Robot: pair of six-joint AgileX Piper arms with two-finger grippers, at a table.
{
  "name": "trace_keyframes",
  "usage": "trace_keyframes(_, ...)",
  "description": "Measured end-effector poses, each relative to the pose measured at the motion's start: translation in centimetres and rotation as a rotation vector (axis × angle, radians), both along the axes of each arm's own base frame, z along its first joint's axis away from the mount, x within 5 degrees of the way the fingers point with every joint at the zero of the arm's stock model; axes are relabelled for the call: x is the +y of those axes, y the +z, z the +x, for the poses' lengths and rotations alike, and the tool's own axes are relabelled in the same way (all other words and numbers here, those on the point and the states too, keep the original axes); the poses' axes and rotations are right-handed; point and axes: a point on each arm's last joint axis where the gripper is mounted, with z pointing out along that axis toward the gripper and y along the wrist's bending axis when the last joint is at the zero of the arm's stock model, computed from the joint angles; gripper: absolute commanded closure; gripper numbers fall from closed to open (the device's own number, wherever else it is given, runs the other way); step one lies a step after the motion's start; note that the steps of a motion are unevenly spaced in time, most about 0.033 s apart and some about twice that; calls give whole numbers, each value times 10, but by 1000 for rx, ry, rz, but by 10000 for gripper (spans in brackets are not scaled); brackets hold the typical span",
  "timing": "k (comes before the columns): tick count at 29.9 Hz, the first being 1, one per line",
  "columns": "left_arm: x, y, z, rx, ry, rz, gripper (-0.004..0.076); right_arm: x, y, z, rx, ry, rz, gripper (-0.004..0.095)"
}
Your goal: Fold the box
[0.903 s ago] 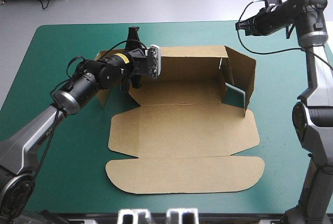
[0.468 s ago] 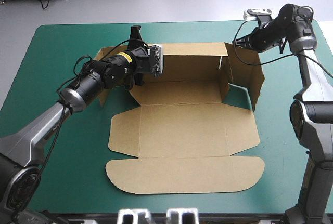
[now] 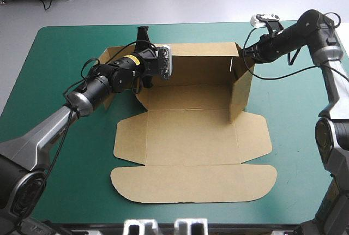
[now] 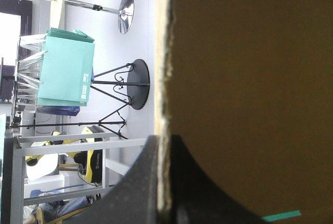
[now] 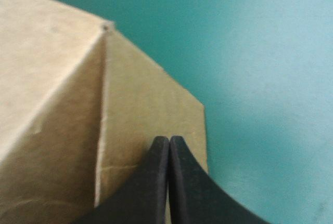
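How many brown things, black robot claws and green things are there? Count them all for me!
Brown: 1, the box
Black: 2, the left gripper and the right gripper
Teal-green: 1, the table cover
Total: 4

Left arm (image 3: 60, 120): enters from the near left, forearm stretched diagonally forward, wrist rolled. Its jaws point away from the robot and are pinched on an edge of the box (image 3: 191, 137). Right arm (image 3: 330, 77): rises along the right side and bends sharply, forearm directed leftward and slightly down, jaws pressed together in one point.
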Motion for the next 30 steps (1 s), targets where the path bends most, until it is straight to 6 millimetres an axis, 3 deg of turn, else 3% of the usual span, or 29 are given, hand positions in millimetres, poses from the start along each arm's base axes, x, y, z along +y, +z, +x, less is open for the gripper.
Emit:
trace_keyframes(9,0,-2,-1,20,-3,8,733,7,-21,-14,-38,137,37,920)
trace_keyframes(18,0,-1,-1,29,-5,11,733,5,-6,-60,-373,172,-29,921)
trace_keyframes(25,0,-2,-3,47,-9,18,733,8,-48,-83,-464,199,2,921)
trace_keyframes(30,0,-1,-4,76,-7,12,733,7,-58,-84,-501,186,-7,921)
